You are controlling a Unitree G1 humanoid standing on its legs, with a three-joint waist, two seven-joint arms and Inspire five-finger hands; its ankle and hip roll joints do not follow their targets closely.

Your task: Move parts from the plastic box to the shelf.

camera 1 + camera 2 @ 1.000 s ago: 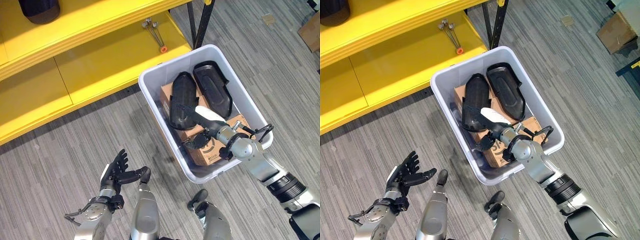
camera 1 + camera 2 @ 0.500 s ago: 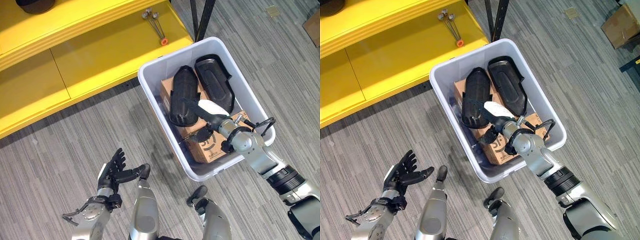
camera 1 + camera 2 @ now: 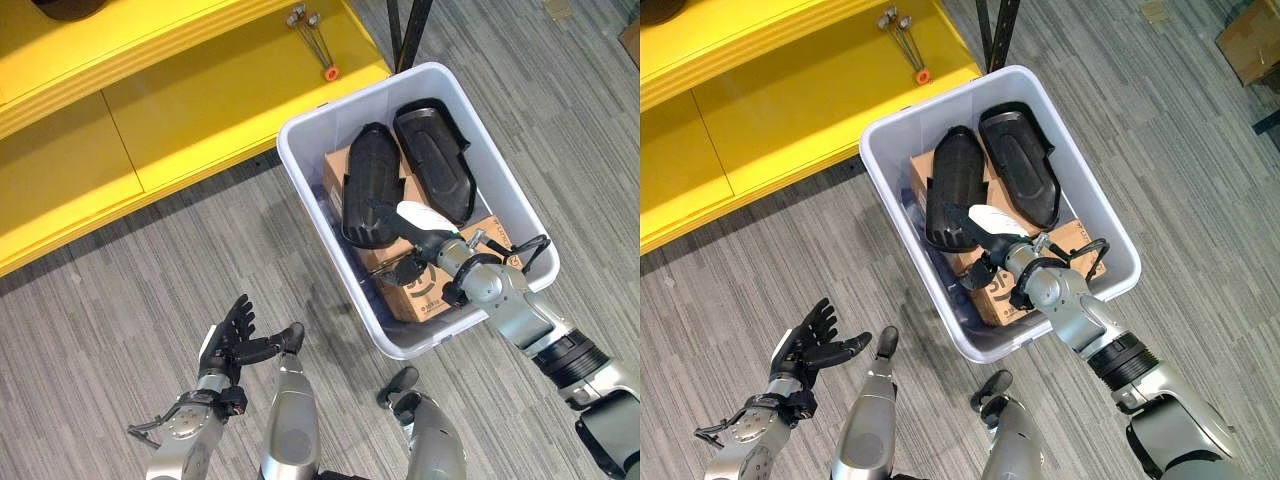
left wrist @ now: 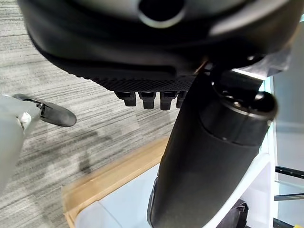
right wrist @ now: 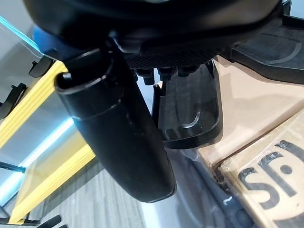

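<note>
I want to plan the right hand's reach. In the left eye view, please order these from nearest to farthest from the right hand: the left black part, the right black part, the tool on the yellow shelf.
1. Left black part: in the box, just beyond the right hand.
2. Right black part: in the box, toward its far corner.
3. Tool: outside the box, on the yellow shelf.

Left robot hand [image 4: 156, 71] open, fingers straight, above grey striped floor [image 4: 57, 90].
</note>
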